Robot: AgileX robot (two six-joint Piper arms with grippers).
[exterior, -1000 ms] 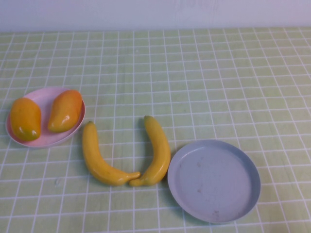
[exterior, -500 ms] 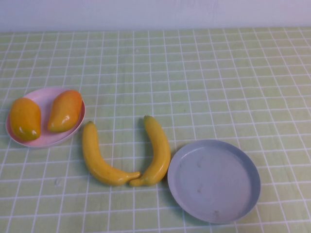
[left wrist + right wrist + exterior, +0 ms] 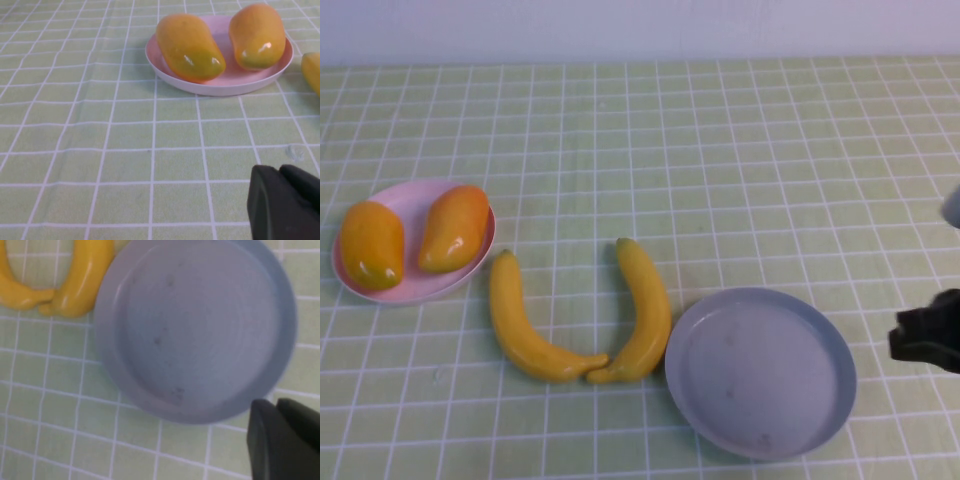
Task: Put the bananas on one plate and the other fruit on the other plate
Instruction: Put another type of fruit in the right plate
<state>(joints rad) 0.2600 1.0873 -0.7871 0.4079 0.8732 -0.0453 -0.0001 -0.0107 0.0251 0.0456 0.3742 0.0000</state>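
Two yellow bananas lie on the cloth, their lower tips touching, between the plates. The grey-blue plate holds nothing. Two orange-yellow mango-like fruits lie on the pink plate. My right gripper is at the right edge, just right of the grey-blue plate, shut and empty; in the right wrist view it hovers beside the plate and the bananas. My left gripper is shut and empty, short of the pink plate with the fruits. It is out of the high view.
A green checked cloth covers the whole table up to a pale wall at the back. A banana's end shows beside the pink plate in the left wrist view.
My right gripper has come into the high view at the right edge, beside the grey-blue plate. The fruit and the plates have not moved.
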